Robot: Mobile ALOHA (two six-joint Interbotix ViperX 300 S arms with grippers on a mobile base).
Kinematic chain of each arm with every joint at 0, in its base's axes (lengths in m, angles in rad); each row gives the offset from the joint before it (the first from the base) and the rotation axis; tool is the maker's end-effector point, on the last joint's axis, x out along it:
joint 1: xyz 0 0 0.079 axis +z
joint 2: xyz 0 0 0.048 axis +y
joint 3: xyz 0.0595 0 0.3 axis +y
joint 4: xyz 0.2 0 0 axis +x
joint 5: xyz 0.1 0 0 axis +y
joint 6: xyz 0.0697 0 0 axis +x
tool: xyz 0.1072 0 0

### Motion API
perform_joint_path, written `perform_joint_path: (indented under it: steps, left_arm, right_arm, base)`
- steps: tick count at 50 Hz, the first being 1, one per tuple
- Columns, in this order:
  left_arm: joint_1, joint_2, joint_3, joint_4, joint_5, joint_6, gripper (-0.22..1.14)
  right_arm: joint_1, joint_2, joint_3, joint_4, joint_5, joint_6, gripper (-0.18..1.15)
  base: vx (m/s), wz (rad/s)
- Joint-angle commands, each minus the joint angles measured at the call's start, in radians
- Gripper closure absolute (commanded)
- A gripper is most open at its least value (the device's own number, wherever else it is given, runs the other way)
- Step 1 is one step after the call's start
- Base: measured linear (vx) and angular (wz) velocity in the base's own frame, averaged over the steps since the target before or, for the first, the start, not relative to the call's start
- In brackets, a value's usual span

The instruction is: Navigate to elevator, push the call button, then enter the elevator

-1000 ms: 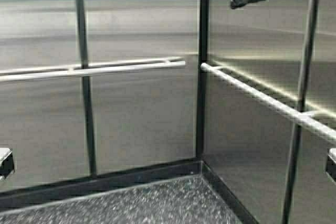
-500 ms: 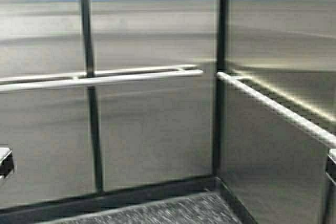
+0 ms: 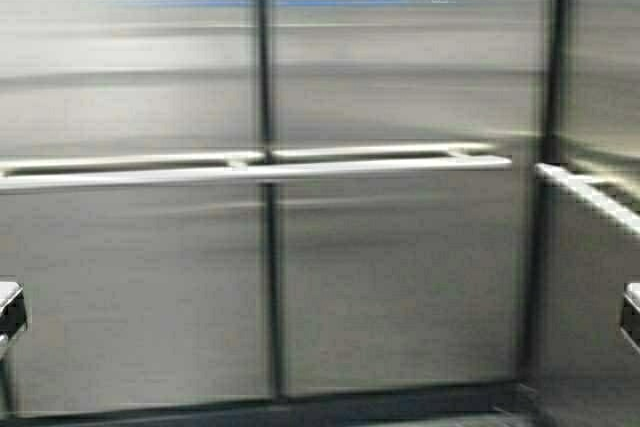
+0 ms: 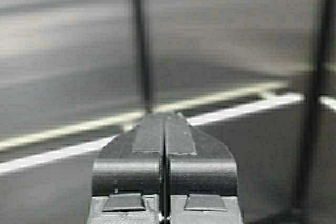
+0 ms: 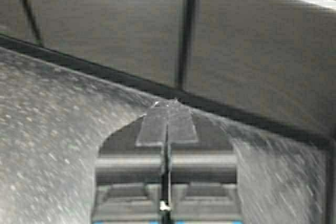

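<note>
The left hand (image 4: 165, 121) has its fingers pressed together, holding nothing. Beyond its tips runs the handrail (image 4: 247, 107) across the elevator (image 4: 220, 30) wall.

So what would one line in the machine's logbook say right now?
place: inside elevator, facing steel wall | handrail: ahead | left pincer: shut, empty | right pincer: shut, empty, over speckled floor
</note>
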Motion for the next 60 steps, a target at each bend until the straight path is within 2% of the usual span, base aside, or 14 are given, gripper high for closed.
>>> perform_joint_path:
  steps: [1,23,52,60]
  left_arm:
    - [0.002,-0.025,0.008,0.000,0.000,-0.006,0.89]
    - [0.002,0.052,0.002,-0.002,0.008,0.002,0.89]
    - [0.002,0.098,-0.035,0.000,-0.008,0.002,0.89]
    - [-0.002,0.081,-0.029,0.000,-0.005,-0.002,0.89]
  right_arm:
    - [0.005,-0.005,-0.008,-0.002,-0.021,0.000,0.92]
    - [0.043,0.002,-0.015,-0.002,-0.021,0.000,0.92]
    - [0.041,0.006,-0.040,-0.002,-0.029,-0.002,0.92]
    - [0.041,0.005,-0.005,-0.002,-0.029,-0.002,0.92]
  base:
    - [0.26,0.44]
    - [0.24,0.63]
    - [0.18,0.64]
    - [0.18,0.62]
